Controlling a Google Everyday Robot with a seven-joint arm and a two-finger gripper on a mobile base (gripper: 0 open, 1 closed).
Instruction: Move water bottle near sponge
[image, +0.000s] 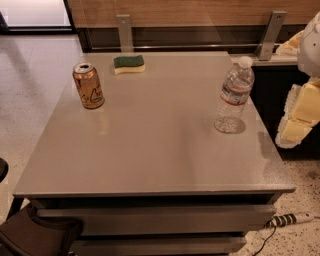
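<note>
1. Reaching from right of the table, the gripper, state I cannot tell, should take the upright right-side bottle at its label.
2. Set it beside the far sponge.

Table: plain matte grey top, grey drawer fronts.
Bottle: clear ribbed plastic, white cap, red-and-white label band.
Sponge: dark green top, pale yellow base.
Can: orange-gold, dark script marking, silver lid.
Gripper, at right edge, off the table beyond the bottle: pale yellow, below a white arm.
Floor: off-white, dark speckles.
Wall panel: brown wood.
Power strip: white.
</note>
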